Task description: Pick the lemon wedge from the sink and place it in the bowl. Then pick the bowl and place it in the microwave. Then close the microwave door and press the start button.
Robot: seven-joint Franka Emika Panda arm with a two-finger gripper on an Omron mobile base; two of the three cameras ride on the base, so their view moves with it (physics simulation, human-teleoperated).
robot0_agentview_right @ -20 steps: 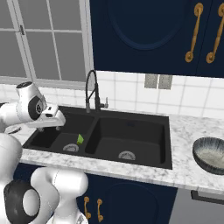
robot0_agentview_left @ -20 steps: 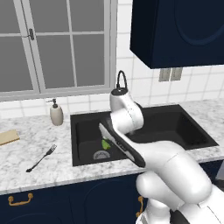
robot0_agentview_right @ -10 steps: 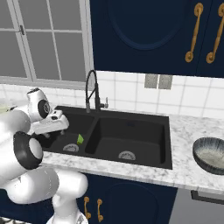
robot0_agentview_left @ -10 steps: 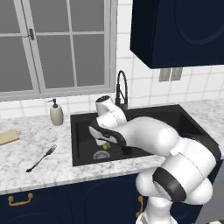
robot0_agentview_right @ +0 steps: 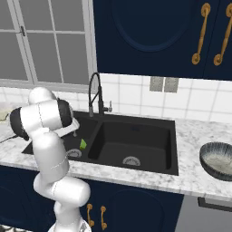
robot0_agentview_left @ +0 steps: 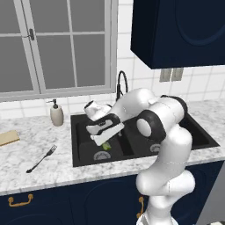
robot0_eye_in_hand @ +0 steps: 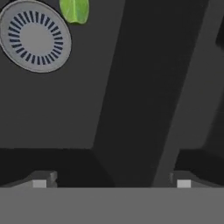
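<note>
Gripper, jaws wide and empty, hangs over the sink; the lemon wedge sits upper left. Reaching it comes next.

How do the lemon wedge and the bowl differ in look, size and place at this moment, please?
The lemon wedge is tiny, bright yellow-green and pointed; the bowl is far larger, round and dark with fine pale lines. The lemon wedge lies down in the sink's left basin beside a drain; the bowl stands on the counter right of the sink.
</note>
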